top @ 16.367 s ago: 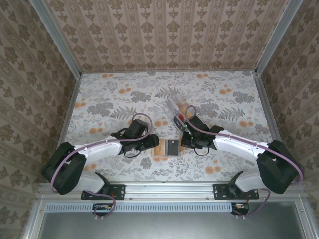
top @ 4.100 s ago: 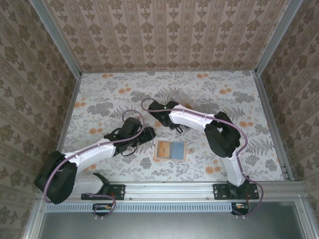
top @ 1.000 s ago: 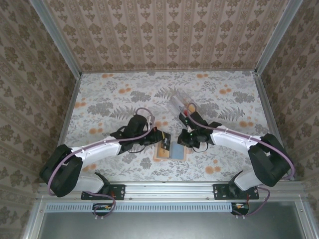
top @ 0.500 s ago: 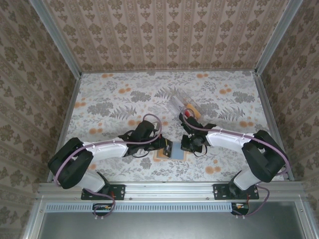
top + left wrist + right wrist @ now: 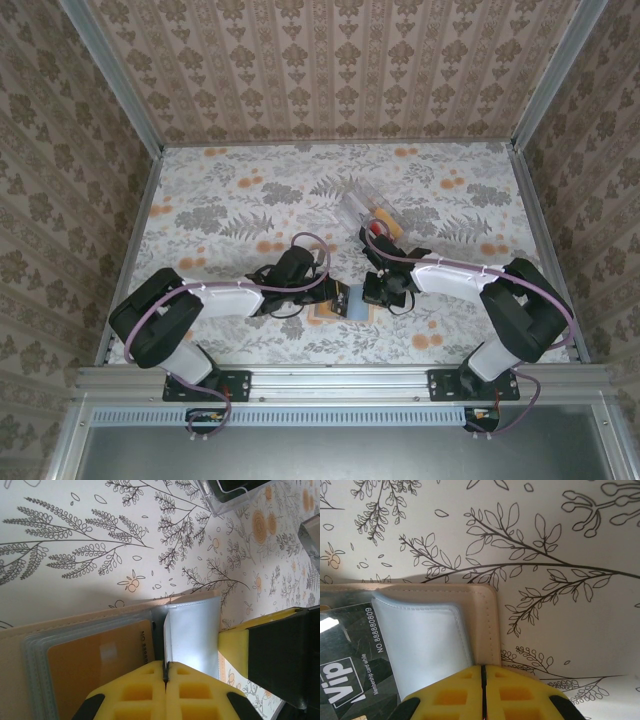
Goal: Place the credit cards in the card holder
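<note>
The tan card holder [image 5: 350, 306] lies open near the table's front, between both grippers. An orange-tan card [image 5: 95, 665] sits in its left sleeves. My left gripper [image 5: 336, 293] [image 5: 166, 666] is shut on the dark card, which I see edge-on running from its pads toward the fold. In the right wrist view that black VIP card [image 5: 350, 660] leans against a pale empty sleeve [image 5: 425, 645]. My right gripper [image 5: 376, 293] [image 5: 483, 672] is shut, with its tips over the holder's tan right edge [image 5: 482, 620]. I cannot tell whether they touch it.
A clear plastic tray [image 5: 362, 207] stands behind the holder, slightly right, with a red card [image 5: 372, 228] and an orange one [image 5: 388, 225] at its near end. Flowered tablecloth stretches left and right; patterned walls enclose the table.
The left gripper has moved right over the open holder and closed on the dark card. The right gripper has moved in to the holder's right edge and closed.
</note>
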Tool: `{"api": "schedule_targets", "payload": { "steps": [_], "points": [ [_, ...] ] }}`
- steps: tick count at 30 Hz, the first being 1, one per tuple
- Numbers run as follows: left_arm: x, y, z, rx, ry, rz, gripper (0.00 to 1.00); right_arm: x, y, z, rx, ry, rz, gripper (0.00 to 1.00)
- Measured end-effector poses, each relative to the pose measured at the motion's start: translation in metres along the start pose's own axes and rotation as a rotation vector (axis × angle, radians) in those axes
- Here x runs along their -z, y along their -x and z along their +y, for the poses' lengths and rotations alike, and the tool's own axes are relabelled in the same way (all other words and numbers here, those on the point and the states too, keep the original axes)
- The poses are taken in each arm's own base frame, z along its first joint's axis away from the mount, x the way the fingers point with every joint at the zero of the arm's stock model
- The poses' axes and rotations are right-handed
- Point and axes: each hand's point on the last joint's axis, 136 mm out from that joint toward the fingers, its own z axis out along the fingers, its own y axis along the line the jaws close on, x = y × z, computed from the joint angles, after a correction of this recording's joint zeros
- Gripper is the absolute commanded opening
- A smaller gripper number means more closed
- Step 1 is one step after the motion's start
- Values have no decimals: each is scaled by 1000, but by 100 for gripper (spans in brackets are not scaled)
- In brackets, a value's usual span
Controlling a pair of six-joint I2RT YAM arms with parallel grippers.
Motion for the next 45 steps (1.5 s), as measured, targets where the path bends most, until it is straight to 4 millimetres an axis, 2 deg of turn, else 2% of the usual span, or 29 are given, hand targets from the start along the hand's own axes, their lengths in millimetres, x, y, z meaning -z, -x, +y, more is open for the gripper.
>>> {"api": "schedule_targets", "payload": {
  "steps": [21, 31, 36, 38, 45],
  "points": [
    [-2, 1, 5, 6, 19, -43, 5, 0, 0, 0, -3, -1, 0, 10],
    [-7, -5, 3, -2, 0, -9, 5, 0, 0, 0, -5, -4, 3, 10],
    [-8, -8, 2, -18, -2, 7, 7, 0, 0, 0, -5, -9, 6, 10],
    [-9, -8, 3, -19, 3, 11, 12, 0, 0, 0, -5, -9, 6, 10],
    [-16, -8, 2, -13, 13, 22, 12, 0, 0, 0, -8, -8, 6, 10]
  ]
}}
